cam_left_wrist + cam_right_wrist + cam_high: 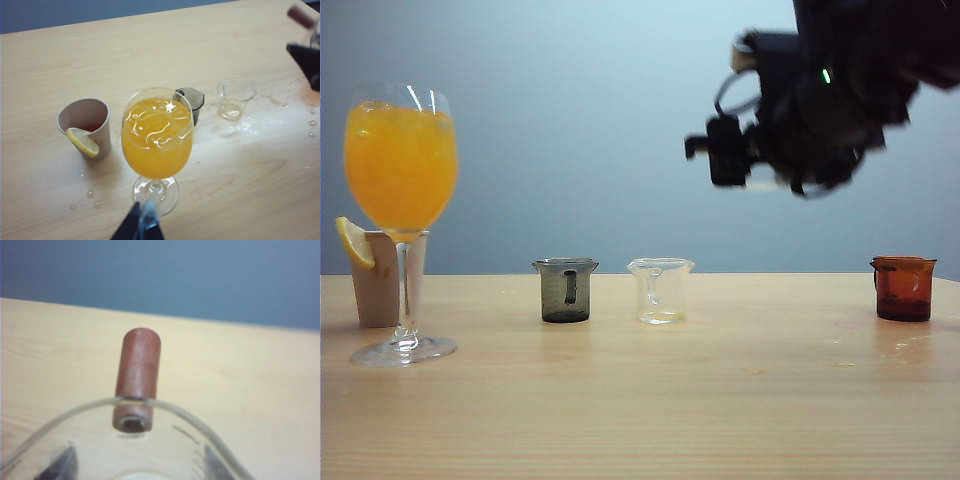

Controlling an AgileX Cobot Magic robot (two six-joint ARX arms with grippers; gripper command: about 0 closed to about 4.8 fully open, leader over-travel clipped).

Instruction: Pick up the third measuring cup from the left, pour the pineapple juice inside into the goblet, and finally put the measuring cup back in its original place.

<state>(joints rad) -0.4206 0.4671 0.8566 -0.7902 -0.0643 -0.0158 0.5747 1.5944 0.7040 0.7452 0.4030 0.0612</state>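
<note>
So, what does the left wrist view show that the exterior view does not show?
Only the left wrist view: reddish liquid inside the beige cup and the left end effector near the foot of the goblet.
Only the exterior view: the amber cup at the far right.
Both: spilled drops on the table, the goblet full of orange liquid, the lemon slice, the grey cup, the clear cup, and the raised right end effector, which grips the third measuring cup.
</note>
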